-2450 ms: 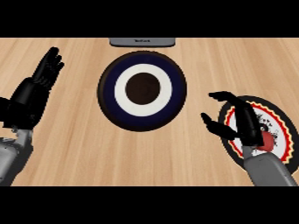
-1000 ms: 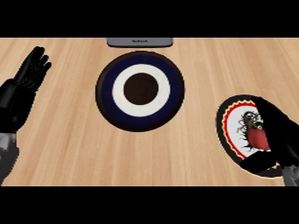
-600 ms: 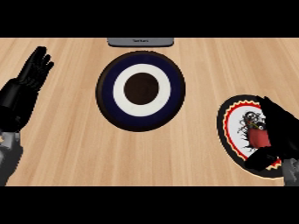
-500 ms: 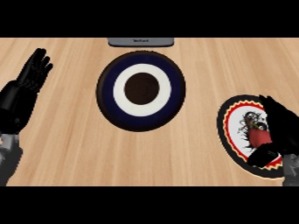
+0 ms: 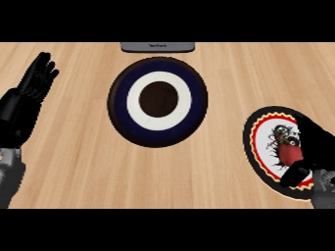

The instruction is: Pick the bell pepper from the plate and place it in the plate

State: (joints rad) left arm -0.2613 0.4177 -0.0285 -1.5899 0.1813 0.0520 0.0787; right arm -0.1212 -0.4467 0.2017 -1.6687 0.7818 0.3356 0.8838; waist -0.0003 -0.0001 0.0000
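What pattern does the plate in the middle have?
Plate: dark blue rim, white ring, dark brown centre. Head view.

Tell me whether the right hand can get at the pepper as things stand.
Likely yes: the right hand hangs over the red-rimmed plate, partly covering the pepper, and nothing lies between them.

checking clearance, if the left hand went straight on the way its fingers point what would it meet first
Likely nothing: the left hand points up and slightly right over the counter, passing left of the blue plate toward the far edge. Its height is unclear.
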